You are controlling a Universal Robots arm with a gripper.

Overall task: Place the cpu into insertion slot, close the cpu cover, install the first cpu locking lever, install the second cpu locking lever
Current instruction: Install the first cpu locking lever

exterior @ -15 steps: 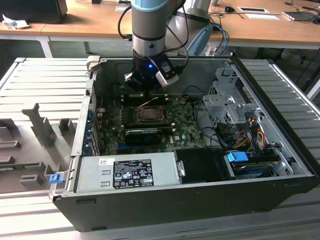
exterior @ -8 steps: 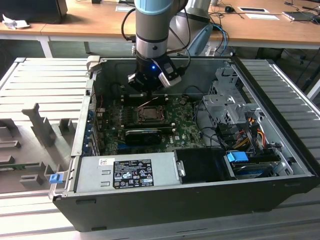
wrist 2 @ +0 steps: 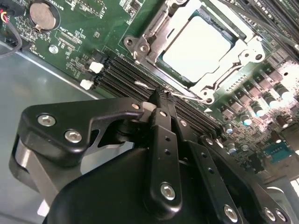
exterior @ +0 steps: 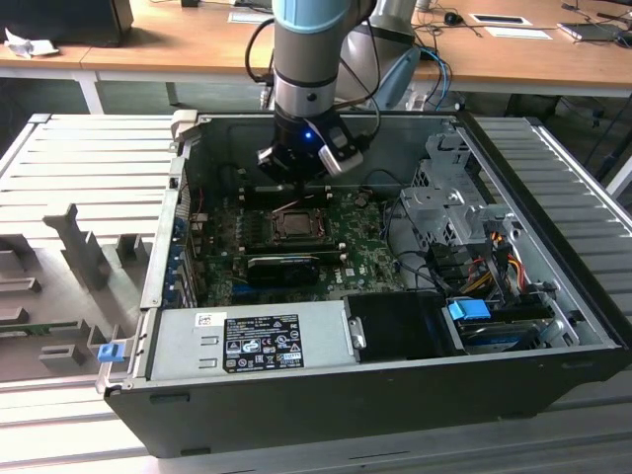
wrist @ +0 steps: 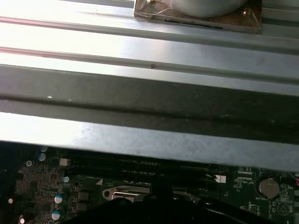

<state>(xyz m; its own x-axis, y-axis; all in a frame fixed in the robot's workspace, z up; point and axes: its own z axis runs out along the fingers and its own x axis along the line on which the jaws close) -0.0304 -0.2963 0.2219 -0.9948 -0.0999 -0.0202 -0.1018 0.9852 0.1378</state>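
Note:
The pale cpu [wrist 2: 196,42] lies in the insertion slot [exterior: 294,225] on the green board. The silver cpu cover [wrist 2: 243,51] lies flat around it, framing the chip. My gripper [wrist 2: 161,94] hangs just behind the socket in the exterior view [exterior: 296,166]. Its black fingers [wrist 2: 163,140] are shut, tips together. The tips meet a thin metal locking lever [wrist 2: 141,84] that runs along the socket's edge beside the black memory slots. I cannot tell whether the lever is pinched or only touched. In the first wrist view, part of the socket's metal frame [wrist: 125,192] shows.
The open computer case [exterior: 326,395] has a steel wall [wrist: 149,79] close behind the gripper. A long black card [exterior: 284,265] lies in front of the socket, with a drive cage [exterior: 449,197] and cables at the exterior view's right. A coin battery [wrist 2: 43,14] sits nearby.

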